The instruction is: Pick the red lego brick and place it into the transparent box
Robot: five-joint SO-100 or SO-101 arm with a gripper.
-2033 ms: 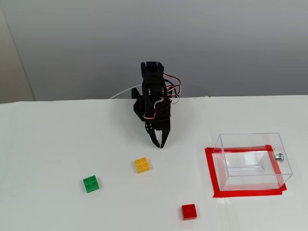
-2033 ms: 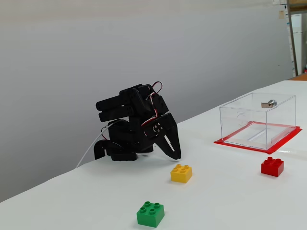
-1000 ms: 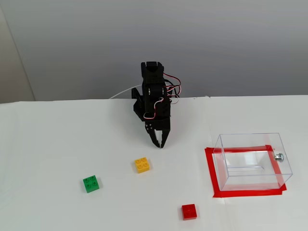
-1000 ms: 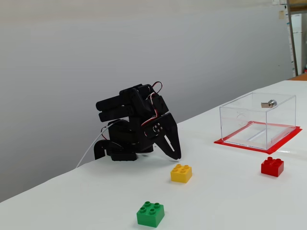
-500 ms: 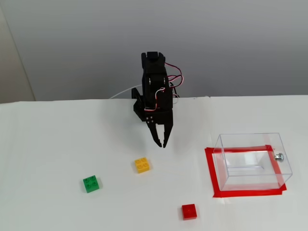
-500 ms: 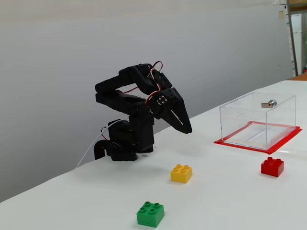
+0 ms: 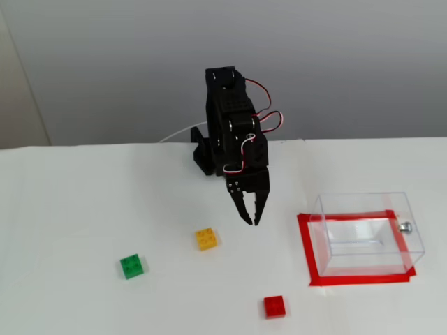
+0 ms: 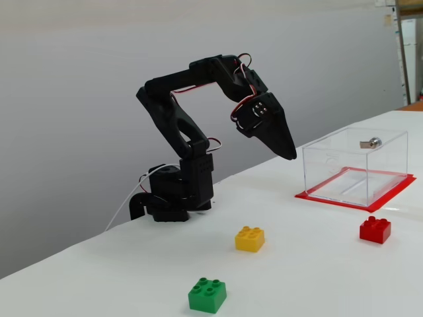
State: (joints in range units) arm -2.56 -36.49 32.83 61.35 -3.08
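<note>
The red lego brick (image 7: 274, 306) (image 8: 375, 229) lies alone on the white table, in front of the transparent box (image 7: 363, 204) (image 8: 353, 165). The box is empty and stands inside a red tape rectangle (image 7: 306, 252) (image 8: 330, 200), with a small silver knob on one wall. My black gripper (image 7: 251, 222) (image 8: 289, 156) hangs in the air, pointing down between the yellow brick and the box, well short of the red brick. Its fingertips are closed with nothing between them.
A yellow brick (image 7: 206, 239) (image 8: 250, 238) lies left of the gripper in the front view, and a green brick (image 7: 132, 266) (image 8: 207, 294) lies further left. The arm's base (image 7: 204, 157) (image 8: 172, 196) sits at the table's back edge by a grey wall.
The arm has unfolded from its low rest pose. The gripper has risen and swung out toward the box side, and its tips are still closed. The bricks and box have not moved.
</note>
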